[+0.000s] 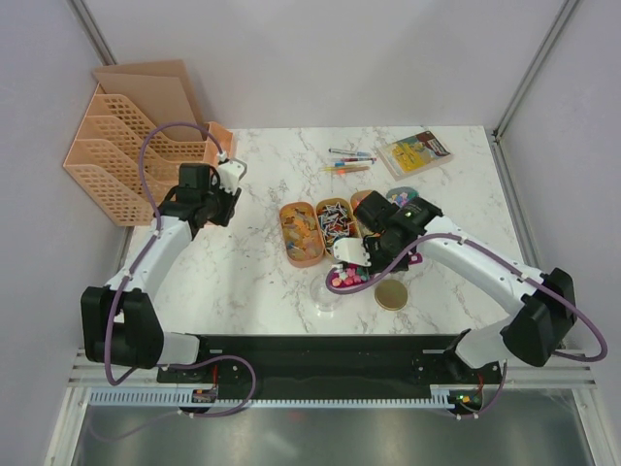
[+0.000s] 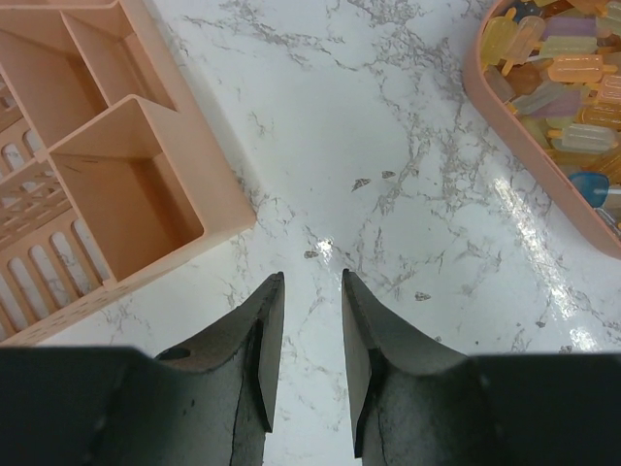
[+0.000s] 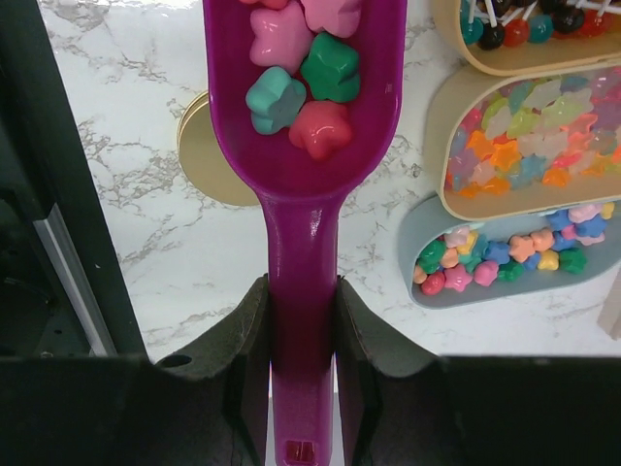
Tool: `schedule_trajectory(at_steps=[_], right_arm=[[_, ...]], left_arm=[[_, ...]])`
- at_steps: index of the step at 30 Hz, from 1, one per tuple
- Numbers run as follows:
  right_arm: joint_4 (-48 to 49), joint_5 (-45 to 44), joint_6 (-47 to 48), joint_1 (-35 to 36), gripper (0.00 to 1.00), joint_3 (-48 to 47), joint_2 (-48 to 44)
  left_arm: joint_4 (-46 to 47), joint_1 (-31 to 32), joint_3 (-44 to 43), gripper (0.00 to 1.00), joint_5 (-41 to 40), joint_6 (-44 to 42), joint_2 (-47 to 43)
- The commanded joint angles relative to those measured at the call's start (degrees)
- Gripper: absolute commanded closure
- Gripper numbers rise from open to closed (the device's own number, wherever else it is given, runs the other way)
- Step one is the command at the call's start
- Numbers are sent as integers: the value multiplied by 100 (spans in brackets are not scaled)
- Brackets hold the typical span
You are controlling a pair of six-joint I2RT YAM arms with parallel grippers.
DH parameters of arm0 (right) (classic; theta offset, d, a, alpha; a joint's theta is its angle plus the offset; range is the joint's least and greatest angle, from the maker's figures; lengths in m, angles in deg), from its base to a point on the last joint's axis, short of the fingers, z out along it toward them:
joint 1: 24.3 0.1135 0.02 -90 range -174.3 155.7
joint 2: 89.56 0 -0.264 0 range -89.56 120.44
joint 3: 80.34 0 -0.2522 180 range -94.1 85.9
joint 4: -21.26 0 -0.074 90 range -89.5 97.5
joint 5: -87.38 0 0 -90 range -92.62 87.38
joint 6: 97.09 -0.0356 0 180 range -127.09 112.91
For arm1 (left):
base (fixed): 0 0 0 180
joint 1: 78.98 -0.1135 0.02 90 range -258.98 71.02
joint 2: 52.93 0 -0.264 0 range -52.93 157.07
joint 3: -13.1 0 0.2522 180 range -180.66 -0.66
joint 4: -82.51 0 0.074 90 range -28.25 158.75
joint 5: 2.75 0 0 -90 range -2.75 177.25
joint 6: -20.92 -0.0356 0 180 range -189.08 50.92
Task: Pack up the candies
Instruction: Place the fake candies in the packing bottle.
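Note:
My right gripper (image 3: 301, 286) is shut on the handle of a purple scoop (image 3: 303, 116). The scoop holds pink, green, teal and red star-shaped candies (image 3: 309, 83). In the top view the loaded scoop (image 1: 347, 279) hangs just right of a clear cup (image 1: 327, 297). To the right of the scoop lie a grey-blue tray of mixed coloured candies (image 3: 505, 257), a tray of pastel ones (image 3: 524, 146) and a tray of dark and red ones (image 3: 524, 24). A peach tray of yellow-orange gummies (image 2: 553, 87) lies to the right of my left gripper (image 2: 310, 277), which is open with nothing between its fingers, over bare marble.
A round tan lid (image 1: 392, 294) lies on the table right of the cup. A peach desk organiser (image 2: 126, 184) sits close to the left gripper, with a peach file rack (image 1: 126, 155) at the table's left edge. Coloured pens (image 1: 349, 160) and a booklet (image 1: 415, 152) lie at the back.

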State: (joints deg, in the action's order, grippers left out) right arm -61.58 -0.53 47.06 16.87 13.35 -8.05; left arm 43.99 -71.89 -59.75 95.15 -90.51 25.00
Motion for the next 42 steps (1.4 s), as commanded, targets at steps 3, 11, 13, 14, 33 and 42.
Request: schedule_trajectory(at_steps=[3,11,13,14,33,42], right_arm=[[-465,-761,-431,672,100,-523,276],[-756,-1158,-783,1033,100,-663,567],[-800,-1167,-809,1034,100,-664,593],[-818,-1175,-818,1042,100,-664,585],[-1451,-2274,-792,1631,100,-901,787],[-1451,-2836,-739,1816,100,-778,673]], left_arm=[[410,-59,134,62,124,253,-226],[559,-59,249,62,203,350,-252],[568,-59,240,62,212,359,-261],[577,-59,240,62,221,368,-261],[594,-68,161,62,335,482,-410],[551,-68,82,62,457,569,-463]])
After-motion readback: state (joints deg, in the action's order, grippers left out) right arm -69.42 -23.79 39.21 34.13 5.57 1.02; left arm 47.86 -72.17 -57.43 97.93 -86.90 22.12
